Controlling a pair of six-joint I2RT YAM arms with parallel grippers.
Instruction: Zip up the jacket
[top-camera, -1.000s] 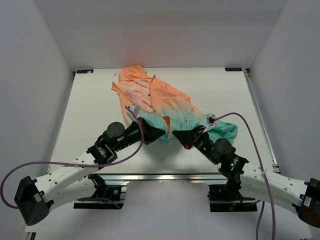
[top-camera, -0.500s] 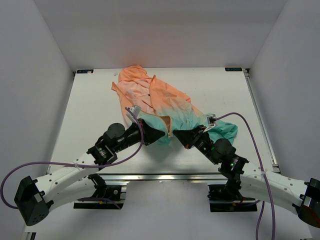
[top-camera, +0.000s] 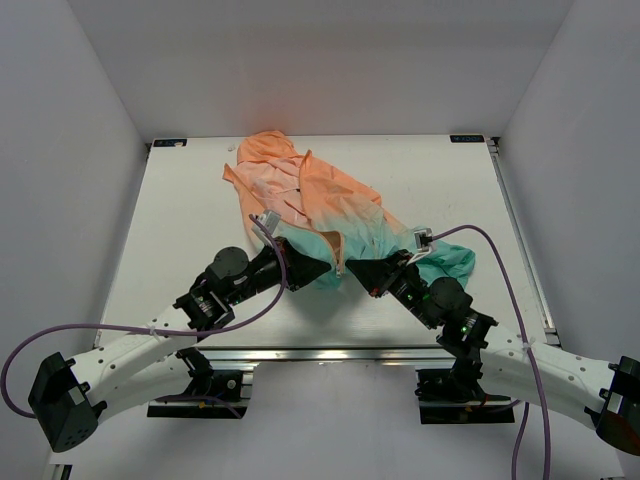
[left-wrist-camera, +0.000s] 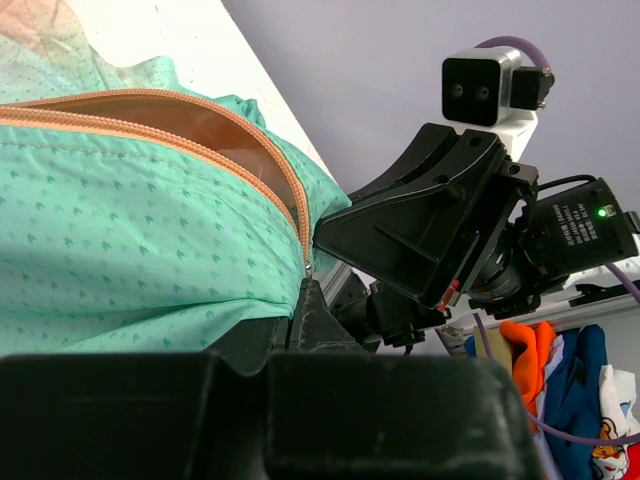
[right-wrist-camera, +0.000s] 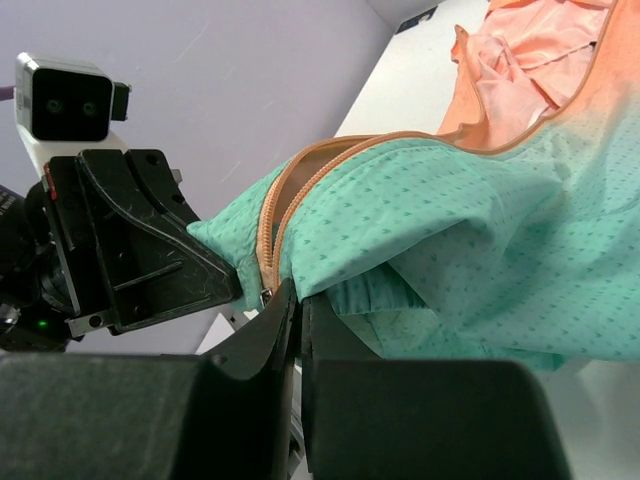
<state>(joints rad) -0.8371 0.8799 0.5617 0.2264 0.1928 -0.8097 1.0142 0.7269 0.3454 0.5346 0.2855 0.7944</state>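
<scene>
The jacket (top-camera: 315, 205) lies on the white table, peach-orange hood at the far side, teal hem near the arms. Its orange zipper (top-camera: 338, 258) runs down the front to the hem. My left gripper (top-camera: 322, 268) is shut on the teal hem left of the zipper foot; the left wrist view shows the fabric (left-wrist-camera: 120, 250) pinched in its jaws. My right gripper (top-camera: 354, 272) is shut on the teal hem right of the zipper; the right wrist view shows the fabric (right-wrist-camera: 420, 230) and the zipper's lower end (right-wrist-camera: 266, 262) at its jaws. The two grippers face each other closely.
The table's front metal rail (top-camera: 330, 352) runs just behind the arms. White walls enclose the table on three sides. A teal sleeve (top-camera: 450, 262) spreads to the right beside the right arm.
Both grippers have stayed in place at the hem; the jacket lies as before.
</scene>
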